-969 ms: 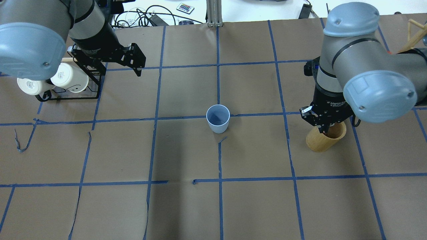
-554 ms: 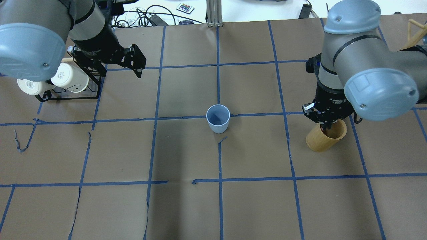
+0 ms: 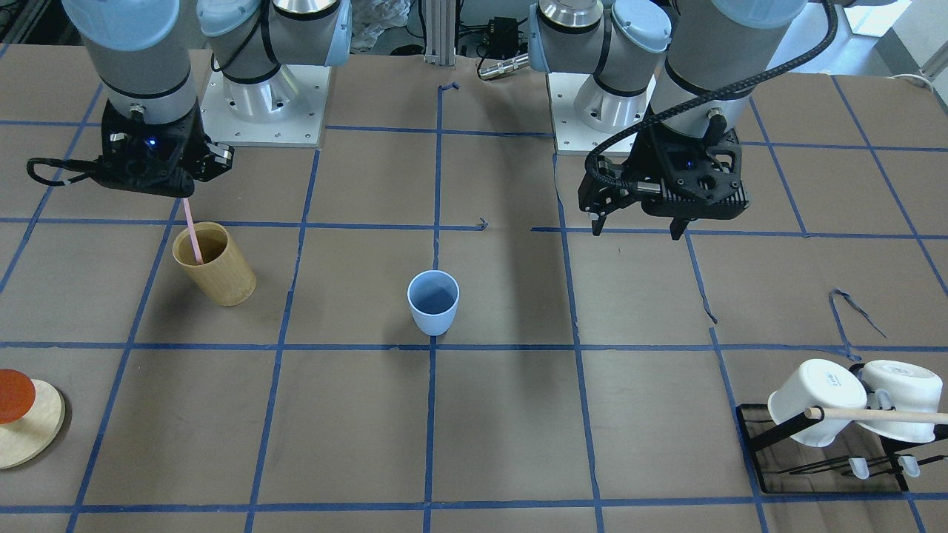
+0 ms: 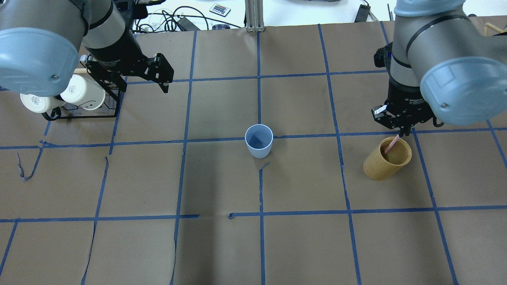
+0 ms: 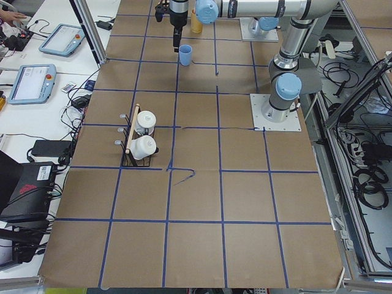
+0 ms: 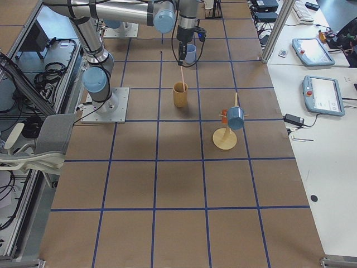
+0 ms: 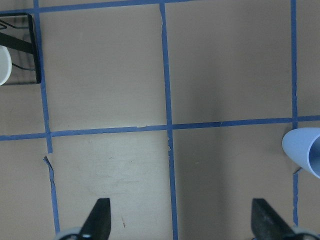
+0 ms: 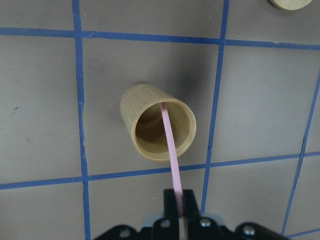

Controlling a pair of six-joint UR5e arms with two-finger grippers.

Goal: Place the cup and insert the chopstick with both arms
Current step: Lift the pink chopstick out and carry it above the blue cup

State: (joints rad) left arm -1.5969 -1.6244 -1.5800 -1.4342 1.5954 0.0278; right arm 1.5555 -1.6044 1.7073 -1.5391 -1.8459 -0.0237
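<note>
Chopstick hanging from right gripper over wooden holder

Right gripper's jaws are pinching the top of the thin pink chopstick, closed tight on it. The stick is hanging nearly upright, slightly slanted, and its lower end is reaching into the open mouth of the wooden holder, which is standing on the table directly beneath the gripper.

The blue cup is standing upright near the middle of the table, mouth up, beside a crossing of blue tape lines and well apart from both grippers and from the holder.

The left gripper is hovering above bare table with its fingers spread wide, gripping nothing. It is hanging between the cup and a black wire rack, where two white mugs are lying on their sides.
</note>
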